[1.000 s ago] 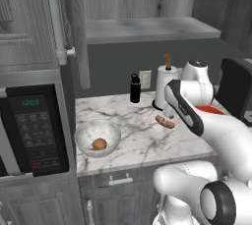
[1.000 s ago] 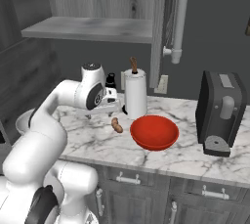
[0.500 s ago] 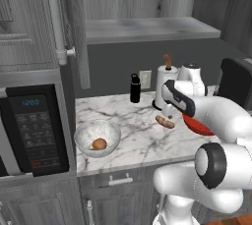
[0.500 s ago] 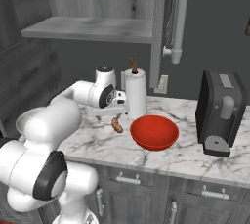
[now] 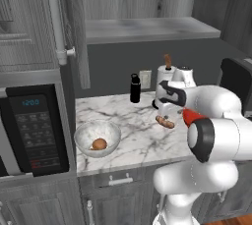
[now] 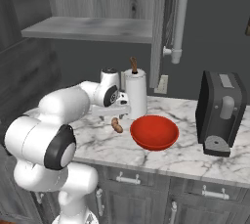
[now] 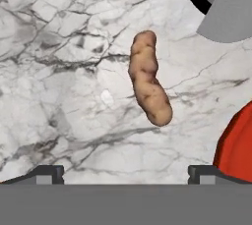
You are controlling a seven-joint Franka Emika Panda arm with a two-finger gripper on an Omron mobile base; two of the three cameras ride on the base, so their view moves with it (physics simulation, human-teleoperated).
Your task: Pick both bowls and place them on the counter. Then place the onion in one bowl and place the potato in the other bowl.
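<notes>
Presently, left base view: glass bowl (image 5: 97,138) near the counter (image 5: 133,135) front-left corner, onion (image 5: 99,144) inside; end effector (image 5: 166,117) above the potato (image 5: 165,122). Right base view: potato (image 6: 116,125) just beside the red bowl (image 6: 154,131), about midway between the counter's front and back edges. Hand view: fingertips (image 7: 47,173) spread wide, empty, potato (image 7: 148,85) lying ahead of them. Judged step: potato pickup; next, descend, close, carry to the red bowl.

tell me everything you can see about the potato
The potato is a small, elongated, lumpy piece with matte orange-brown skin, shaped like a sausage with a slight bend. It lies flat on the white marble counter, whole and loose, touched by nothing else. The red bowl sits just beside it, apart from it. The open gripper hangs above it, fingers not on it.
</notes>
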